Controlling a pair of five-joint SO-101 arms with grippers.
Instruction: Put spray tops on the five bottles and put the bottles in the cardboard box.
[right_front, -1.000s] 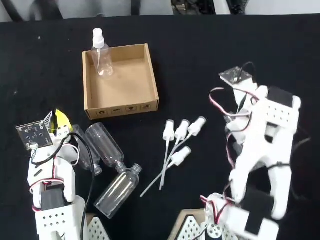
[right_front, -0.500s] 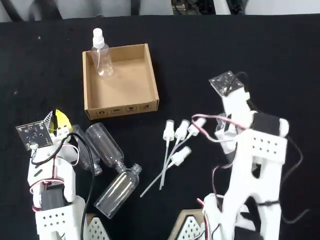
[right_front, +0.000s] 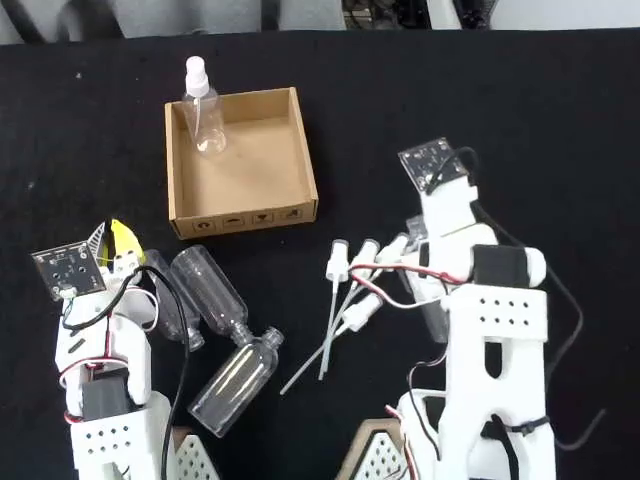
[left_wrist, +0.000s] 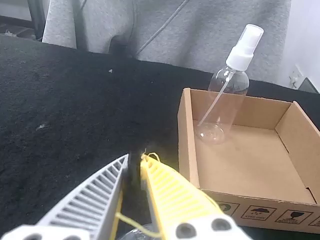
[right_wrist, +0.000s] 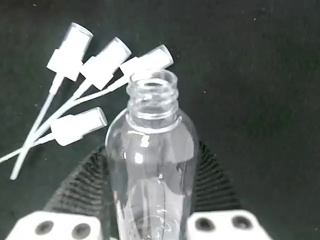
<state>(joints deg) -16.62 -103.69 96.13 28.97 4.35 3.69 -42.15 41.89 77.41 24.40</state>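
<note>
One capped bottle (right_front: 203, 110) is already stood in the cardboard box (right_front: 305, 150), well ahead of the clenched, empty left pincer (left_wrist: 135, 162). Three bare bottles (right_front: 212, 288) lie beside it. An open bottle (right_wrist: 150, 190) is grasped by the right pincer (right_wrist: 152, 150), with four spray tops (right_front: 362, 258) waiting just to its left.

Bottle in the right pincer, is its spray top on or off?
Off. The bottle in the right pincer shows a bare, open threaded neck.
</note>
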